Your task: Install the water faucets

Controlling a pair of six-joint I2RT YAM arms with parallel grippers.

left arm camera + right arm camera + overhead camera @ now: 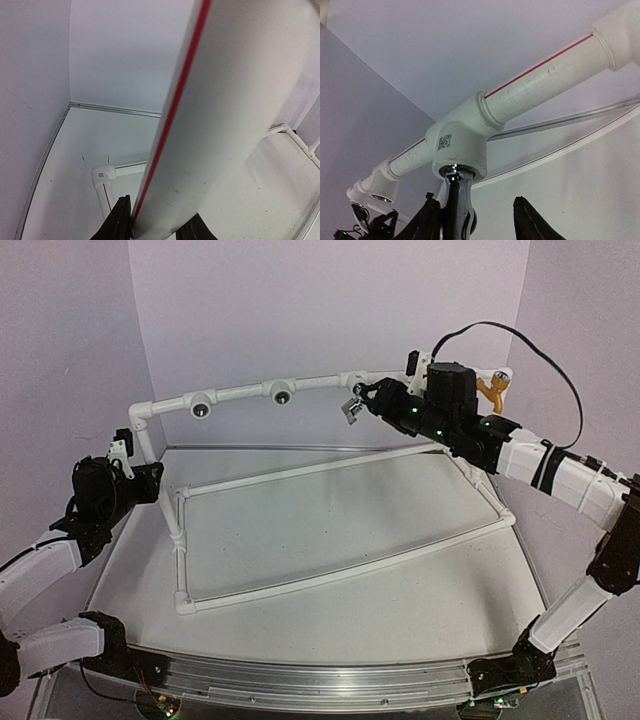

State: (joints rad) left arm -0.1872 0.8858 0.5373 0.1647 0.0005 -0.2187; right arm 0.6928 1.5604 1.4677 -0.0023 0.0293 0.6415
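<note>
Up at the top rail [240, 392], my right tool [476, 217] is at a tee fitting [462, 145], and the silver faucet [456, 197] has its threaded end sitting in the tee's open hole. This tool stands wide: one finger [427, 220] is right against the faucet's body and the other is well apart, so I am not clamping it. How deep the thread sits I can't tell.

Over on the other side, my left tool [157, 230] is closed around the white pipe frame [225, 100], a finger on each side of the tube, bracing it. An orange-yellow faucet [492, 388] sits near the rail's right end, above the tabletop [330, 520].

Risks, as I judge them: if the thread is only lightly caught, the faucet could tip or drop out with nothing gripping it. Closing off-centre could shove it askew and cross-thread it. Twisting hard could turn the whole rail if the left hold slips, since the frame looks light. I'd re-grip squarely and turn gently.
</note>
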